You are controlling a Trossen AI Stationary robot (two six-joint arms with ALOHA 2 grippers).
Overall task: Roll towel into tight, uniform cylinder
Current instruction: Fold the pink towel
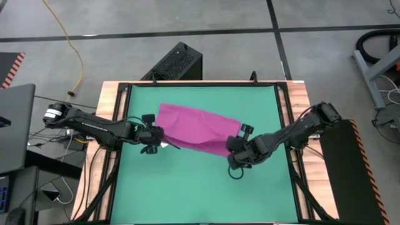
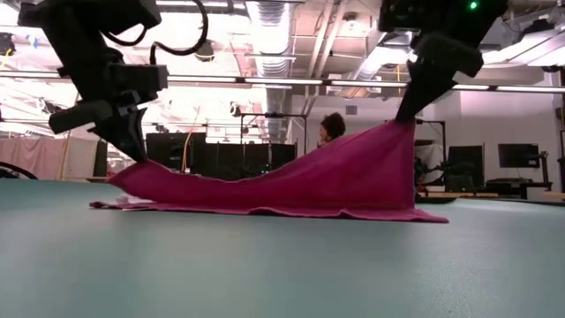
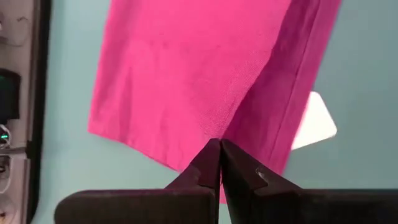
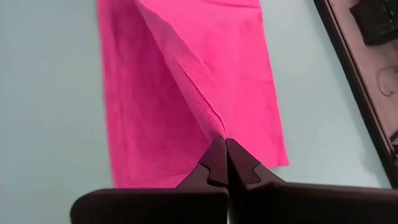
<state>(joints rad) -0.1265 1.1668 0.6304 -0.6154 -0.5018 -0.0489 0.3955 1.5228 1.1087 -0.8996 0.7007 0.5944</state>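
A: Where is the towel (image 1: 199, 129) located?

B: The towel lies on the green mat (image 1: 200, 187), roughly central between both arms. Its far edge rests flat on the mat; the near edge is raised at both corners. In the low view the cloth (image 2: 300, 185) sags between the two lifted points, higher at the picture's right side than at the left.

A: What is the condition of the left gripper (image 1: 152, 139)?

B: The left gripper is clamped on the towel's near left corner. The left wrist view shows its two fingers (image 3: 205, 168) pressed together with magenta fabric pinched at the tips. A small white tag (image 3: 316, 121) lies on the mat just beside the towel's edge there.

A: And the right gripper (image 1: 236, 145)?

B: The right gripper is closed on the towel's near right corner. The right wrist view shows its fingertips (image 4: 219, 158) meeting on a ridge of cloth, which forms a crease running away from the tips.

A: Anything beyond the table?

B: A person's head (image 2: 332, 126) shows in the room behind the towel, in the low view.
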